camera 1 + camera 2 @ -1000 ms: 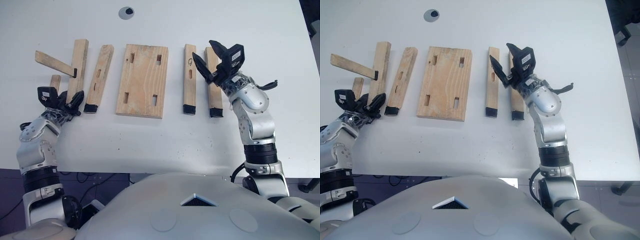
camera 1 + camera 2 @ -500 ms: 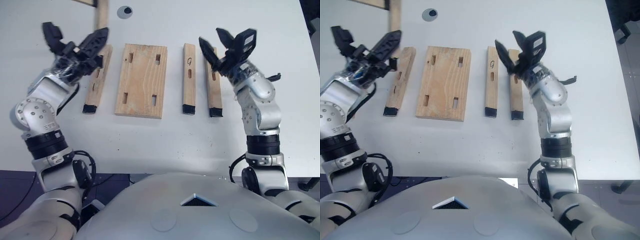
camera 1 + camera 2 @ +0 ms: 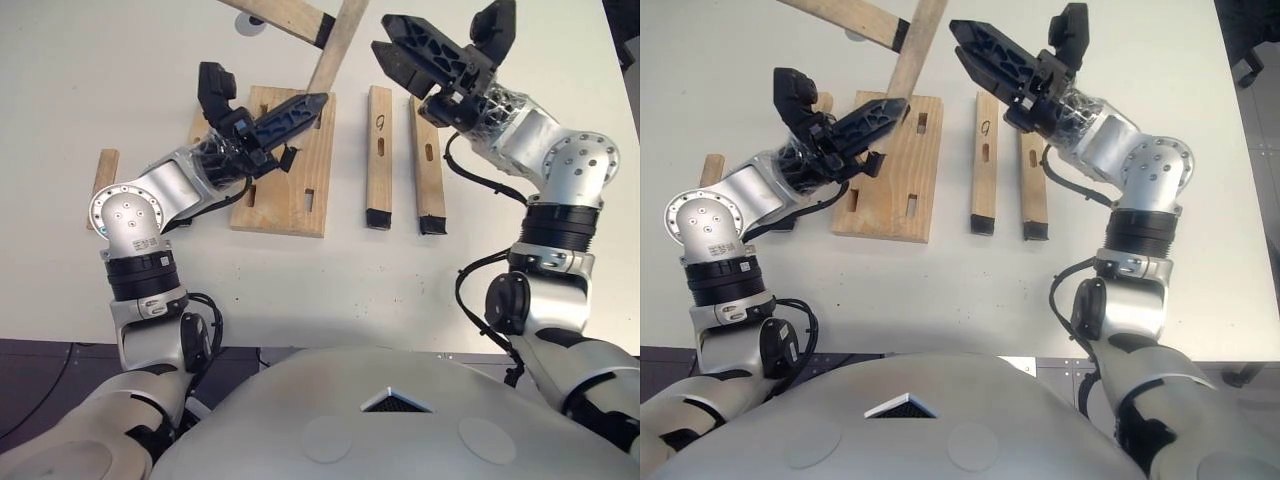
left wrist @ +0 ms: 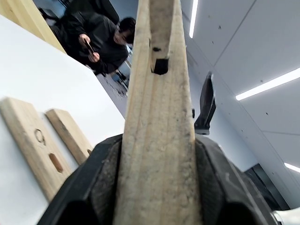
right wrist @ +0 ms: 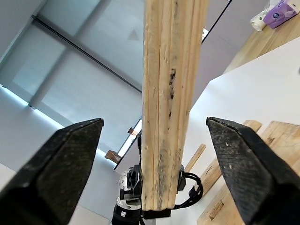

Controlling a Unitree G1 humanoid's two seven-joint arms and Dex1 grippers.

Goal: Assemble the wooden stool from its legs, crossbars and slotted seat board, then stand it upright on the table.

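My left gripper (image 3: 268, 112) is shut on the foot of a wooden leg (image 3: 338, 42) that has a crossbar (image 3: 285, 14) stuck in its side. It holds the piece tilted up above the slotted seat board (image 3: 285, 165). In the left wrist view the leg (image 4: 159, 117) runs out between the fingers (image 4: 101, 180). My right gripper (image 3: 440, 35) hangs open in the air just right of the raised leg, not touching it. The right wrist view has the leg (image 5: 173, 93) standing between its spread fingers (image 5: 70, 164). Two legs (image 3: 378, 155) (image 3: 426, 165) lie flat right of the board.
Another slotted leg (image 3: 198, 128) lies partly under my left arm, left of the board. A short loose crossbar (image 3: 103, 175) rests near the table's left side. A round grey hole cap (image 3: 252, 22) sits at the back. The front strip of the white table (image 3: 330, 280) is bare.
My left arm has lifted the leg with its crossbar off the table's left side and swung it right, over the seat board. My right gripper has risen and turned toward it, staying open.
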